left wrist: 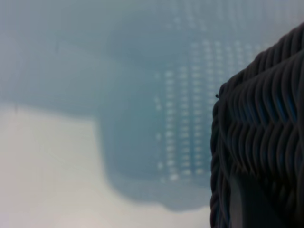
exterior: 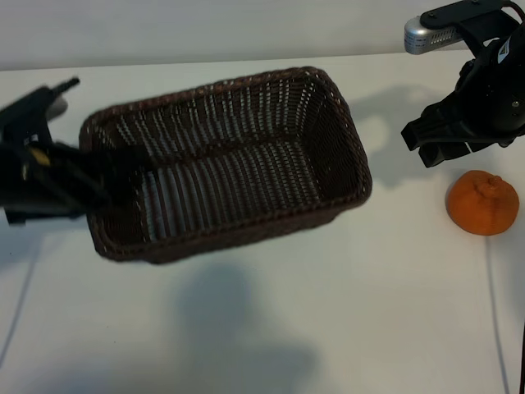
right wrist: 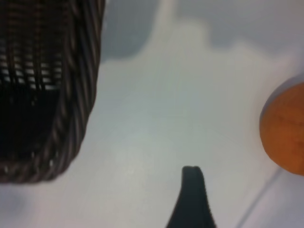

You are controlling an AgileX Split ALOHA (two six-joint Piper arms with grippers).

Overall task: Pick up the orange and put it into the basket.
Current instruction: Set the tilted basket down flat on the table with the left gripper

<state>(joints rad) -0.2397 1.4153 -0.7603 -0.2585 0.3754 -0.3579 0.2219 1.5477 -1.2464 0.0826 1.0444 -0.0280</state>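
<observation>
Inspecting for print or labelling: no readable writing on any item in view. Count: one basket (exterior: 246, 156), one orange (exterior: 482, 202), two grippers, one white table (exterior: 369, 312).

Left gripper (exterior: 98, 193) sits at the basket's short end on the exterior view's left, its jaws narrow and clamped on the braided rim and wall there. Basket is tilted and held clear of the table, its shadow falling separately on the surface beneath; its interior holds nothing. Left wrist view shows the weave pressed close against the lens.

Right gripper (exterior: 435, 144) hangs above the table on the right, jaws wide and holding nothing, just beside and above the orange without touching it. Orange rests on the table, outside the basket and apart from its right end.
</observation>
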